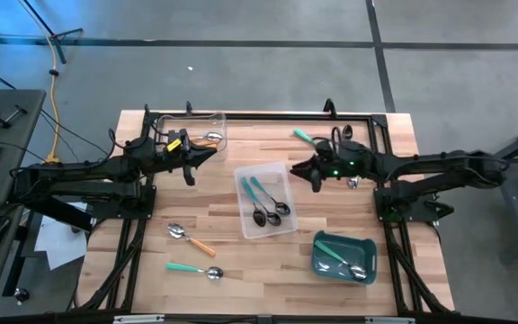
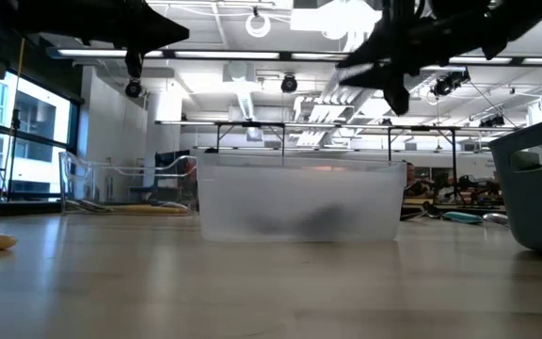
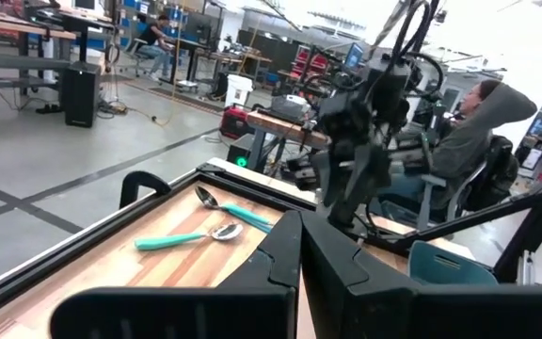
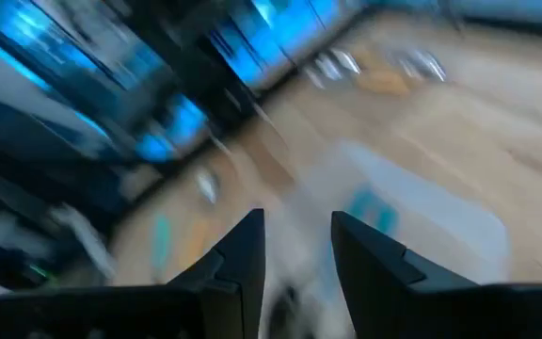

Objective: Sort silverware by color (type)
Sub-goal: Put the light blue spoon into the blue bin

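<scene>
Silverware lies about the table. Three teal-handled spoons (image 1: pixel 268 205) lie in the clear middle tray (image 1: pixel 281 171). An orange-handled spoon (image 1: pixel 209 139) lies in the clear far-left tray (image 1: pixel 216 118). A green-handled spoon (image 1: pixel 342 264) lies in the teal bin (image 1: pixel 367 245). Loose on the wood are an orange-handled spoon (image 1: pixel 191 238), a green-handled one (image 1: pixel 193 269) and two teal ones (image 1: pixel 305 136). My left gripper (image 1: pixel 210 155) hovers shut beside the far-left tray. My right gripper (image 1: pixel 297 167) hovers open above the table, off the middle tray's far right corner, nothing between its fingers (image 4: pixel 245 252).
A black frame (image 1: pixel 268 114) runs along the table's edges. In the left wrist view two teal-handled spoons (image 3: pixel 199 233) lie at the far edge, with the right arm (image 3: pixel 363 122) above and a seated person (image 3: pixel 473 141) beyond the table.
</scene>
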Controlling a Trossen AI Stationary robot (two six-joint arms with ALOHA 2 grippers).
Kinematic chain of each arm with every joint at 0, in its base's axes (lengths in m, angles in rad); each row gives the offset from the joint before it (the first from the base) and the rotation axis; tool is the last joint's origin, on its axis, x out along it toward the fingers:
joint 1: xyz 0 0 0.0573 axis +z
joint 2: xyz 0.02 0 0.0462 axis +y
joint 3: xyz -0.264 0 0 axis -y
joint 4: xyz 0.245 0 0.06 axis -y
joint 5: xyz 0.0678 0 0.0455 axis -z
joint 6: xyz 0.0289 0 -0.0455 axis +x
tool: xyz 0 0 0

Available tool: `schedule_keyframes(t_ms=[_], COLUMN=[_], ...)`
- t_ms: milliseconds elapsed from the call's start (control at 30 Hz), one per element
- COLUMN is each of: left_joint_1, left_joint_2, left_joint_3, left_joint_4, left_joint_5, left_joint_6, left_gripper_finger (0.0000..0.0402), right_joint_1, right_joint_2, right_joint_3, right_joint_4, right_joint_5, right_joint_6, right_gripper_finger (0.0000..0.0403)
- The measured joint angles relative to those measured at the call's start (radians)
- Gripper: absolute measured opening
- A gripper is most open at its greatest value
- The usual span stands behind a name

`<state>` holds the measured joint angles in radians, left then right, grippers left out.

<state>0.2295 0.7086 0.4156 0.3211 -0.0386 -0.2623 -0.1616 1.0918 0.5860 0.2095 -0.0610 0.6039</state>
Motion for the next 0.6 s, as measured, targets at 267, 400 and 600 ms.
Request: schedule_keyframes(t_ms=[267,400,600], left_joint_1=[0.000,0.000,-0.002], left_joint_2=[0.000,0.000,0.000], left_joint_3=[0.000,0.000,0.000], left_joint_4=[0.048,0.119,0.120], left_joint_5=[0.004,0.067,0.079], left_joint_6=[-0.024,-0.022,-0.016], left_gripper_finger=[0.0000,0.0000,0.0000], right_joint_1=[-0.002,-0.001,-0.001], right_joint_2=[-0.007,-0.007,-0.007], right_joint_3=[0.024,0.063,0.074], right_joint_4=[0.253,0.252,0.251], right_joint_5=[0.000,-0.003,-0.003], right_joint_6=[-0.230,-0.303,-0.307], right_gripper_finger=[0.0108,0.0108,0.0108])
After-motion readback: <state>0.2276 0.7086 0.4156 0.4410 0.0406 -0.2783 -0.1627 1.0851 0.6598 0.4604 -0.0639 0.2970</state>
